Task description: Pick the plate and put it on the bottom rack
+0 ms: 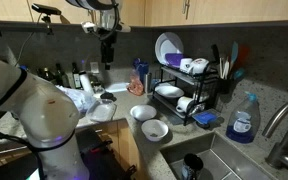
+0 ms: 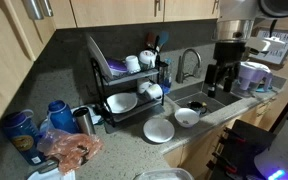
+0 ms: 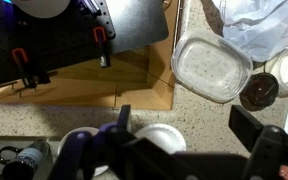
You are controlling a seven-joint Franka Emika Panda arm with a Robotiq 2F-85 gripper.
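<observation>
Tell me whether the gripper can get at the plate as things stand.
Probably yes. The gripper hangs open, high above the counter, and the plate lies uncovered on the counter with nothing above it. The white bowl sits close beside it, so that side looks tight.

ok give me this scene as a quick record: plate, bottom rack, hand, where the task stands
plate: flat on the counter, next to the white bowl, in front of the dish rack
bottom rack: lower tier, already holds some white dishes
hand: open, empty, high above the counter, well away from the plate
task status: plate not yet picked up, not on the rack
</observation>
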